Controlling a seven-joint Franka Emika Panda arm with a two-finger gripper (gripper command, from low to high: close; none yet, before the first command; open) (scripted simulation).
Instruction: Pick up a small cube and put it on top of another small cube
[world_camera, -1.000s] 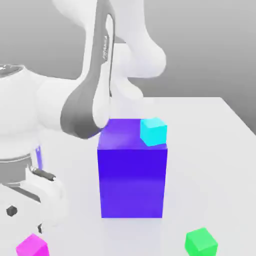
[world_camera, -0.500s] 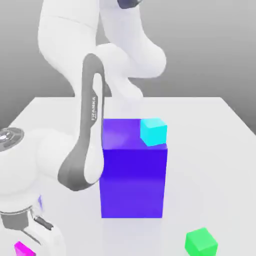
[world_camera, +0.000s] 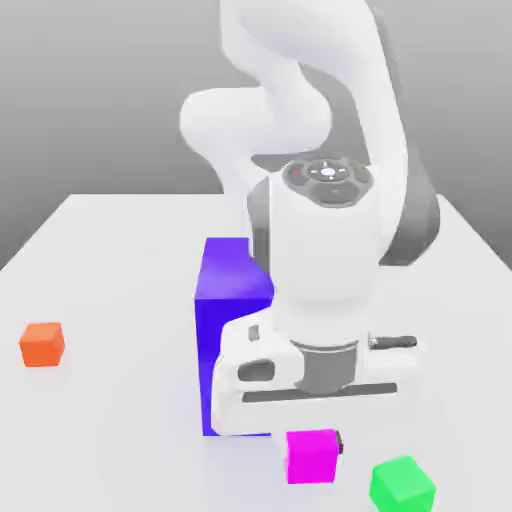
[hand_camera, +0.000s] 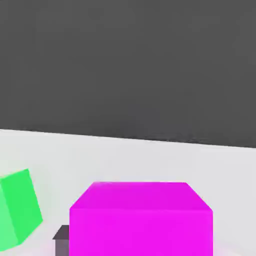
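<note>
The small cube (world_camera: 311, 456) is bright magenta and sits right under the white hand, just in front of the big blue-violet block (world_camera: 230, 300). My gripper (world_camera: 312, 448) is shut on it, with a dark fingertip (world_camera: 340, 445) showing at its side. In the hand view the magenta cube (hand_camera: 140, 220) looms close, a dark fingertip (hand_camera: 61, 239) against one side. A green cube (world_camera: 402, 484) rests on the table a short way toward the exterior view's right of the held cube, also seen as the green cube (hand_camera: 17, 210) in the hand view.
An orange cube (world_camera: 42, 344) lies alone on the white table (world_camera: 110, 260) at the exterior view's left. The arm's bulky wrist and links stand over the blue-violet block and cover its right part.
The arm has swung from the exterior view's left to the middle. The magenta cube has travelled with the hand from the lower left corner to the front of the block. The orange cube is now uncovered.
</note>
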